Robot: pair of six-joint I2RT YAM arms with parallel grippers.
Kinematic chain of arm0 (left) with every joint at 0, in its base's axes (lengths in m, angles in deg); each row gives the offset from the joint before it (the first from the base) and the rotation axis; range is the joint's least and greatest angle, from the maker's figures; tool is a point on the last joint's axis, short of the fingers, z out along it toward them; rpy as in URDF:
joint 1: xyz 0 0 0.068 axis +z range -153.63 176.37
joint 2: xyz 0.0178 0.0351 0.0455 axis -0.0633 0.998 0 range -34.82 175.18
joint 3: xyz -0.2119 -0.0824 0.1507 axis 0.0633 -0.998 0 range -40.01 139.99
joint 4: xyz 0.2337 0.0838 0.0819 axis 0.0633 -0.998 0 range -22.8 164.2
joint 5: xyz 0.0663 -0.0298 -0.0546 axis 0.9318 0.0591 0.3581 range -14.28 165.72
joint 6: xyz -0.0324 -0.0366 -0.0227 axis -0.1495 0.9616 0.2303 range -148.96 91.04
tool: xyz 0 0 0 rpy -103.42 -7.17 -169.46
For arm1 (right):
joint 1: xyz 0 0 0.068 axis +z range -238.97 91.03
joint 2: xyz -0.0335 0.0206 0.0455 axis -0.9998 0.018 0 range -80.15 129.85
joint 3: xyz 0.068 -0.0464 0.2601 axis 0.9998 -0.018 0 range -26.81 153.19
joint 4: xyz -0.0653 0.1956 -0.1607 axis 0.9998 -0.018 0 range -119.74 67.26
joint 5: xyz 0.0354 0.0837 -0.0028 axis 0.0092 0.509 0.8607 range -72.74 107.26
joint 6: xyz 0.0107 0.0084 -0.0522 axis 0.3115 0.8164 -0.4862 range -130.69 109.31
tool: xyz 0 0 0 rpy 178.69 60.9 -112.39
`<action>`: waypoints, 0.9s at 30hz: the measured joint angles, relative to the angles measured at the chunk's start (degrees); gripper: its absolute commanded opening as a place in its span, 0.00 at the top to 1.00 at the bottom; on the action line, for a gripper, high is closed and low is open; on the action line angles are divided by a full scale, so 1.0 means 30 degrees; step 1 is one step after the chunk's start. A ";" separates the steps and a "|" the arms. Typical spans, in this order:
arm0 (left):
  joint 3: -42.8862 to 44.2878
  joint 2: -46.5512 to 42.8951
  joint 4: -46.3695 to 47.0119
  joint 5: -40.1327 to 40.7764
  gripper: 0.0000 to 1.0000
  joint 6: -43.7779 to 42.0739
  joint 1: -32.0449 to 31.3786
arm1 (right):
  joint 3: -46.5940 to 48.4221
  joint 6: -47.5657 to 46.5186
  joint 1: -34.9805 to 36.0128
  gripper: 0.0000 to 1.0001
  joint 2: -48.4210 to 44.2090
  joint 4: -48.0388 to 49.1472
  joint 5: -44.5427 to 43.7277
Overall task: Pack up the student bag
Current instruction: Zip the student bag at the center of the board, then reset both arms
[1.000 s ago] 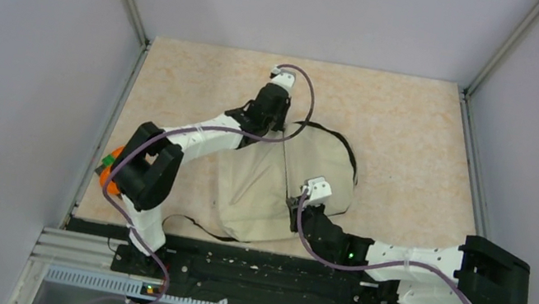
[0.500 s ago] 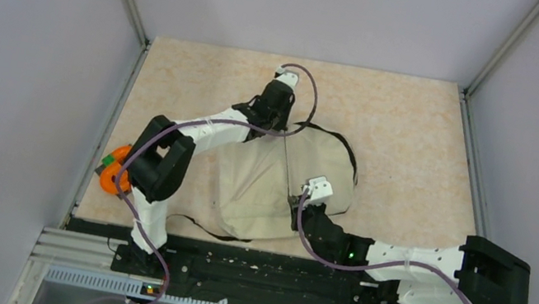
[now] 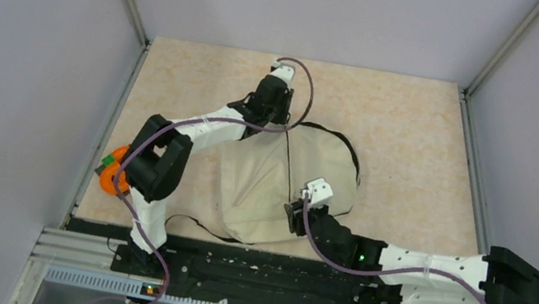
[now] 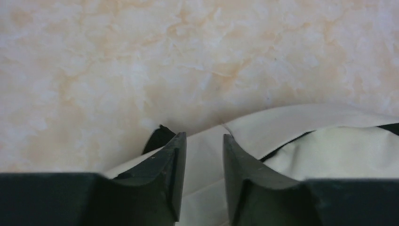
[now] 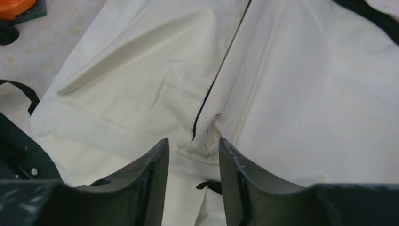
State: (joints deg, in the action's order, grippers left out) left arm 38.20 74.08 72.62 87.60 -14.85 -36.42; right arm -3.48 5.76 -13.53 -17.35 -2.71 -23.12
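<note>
Student bag (image 3: 260, 188) on table (image 3: 411, 135), centre.

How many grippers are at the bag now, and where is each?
2. The left gripper is at the far edge of the student bag, jaws slightly apart. The right gripper is over the near end of its black zipper line, jaws also apart. None is hidden.

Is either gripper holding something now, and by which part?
Nothing is held. Both the left gripper and right gripper stand open over the student bag.

Left arm (image 3: 207, 129), right arm (image 3: 430, 268): white links, black joint housings. Purple cable (image 3: 309, 100) loops along each (green LEDs (image 3: 151, 289) at bottom frame edge). Fingers (image 4: 164, 183) matte black.
</note>
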 measured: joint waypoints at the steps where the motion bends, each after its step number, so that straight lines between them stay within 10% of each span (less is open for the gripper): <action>1: -0.0153 -0.0160 0.0444 0.0000 0.38 -0.0087 0.0204 | 0.0102 -0.0058 0.0080 0.39 -0.0153 -0.0342 0.0277; 7: -0.2091 -0.2951 0.1960 0.0474 0.18 0.0102 0.1144 | 0.2463 -0.1217 -0.0627 0.10 -0.0896 -0.3279 0.2630; 27: -1.0229 -1.5045 -0.1902 0.0175 0.05 0.3854 0.6033 | 0.5268 -0.0219 -2.0720 0.04 -0.3701 -0.9420 1.2575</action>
State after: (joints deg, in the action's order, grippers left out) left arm 7.52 28.95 66.91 88.12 -3.29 -18.33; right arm 12.32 5.10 -75.69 -28.45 -30.97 14.61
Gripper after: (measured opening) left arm 0.939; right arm 0.951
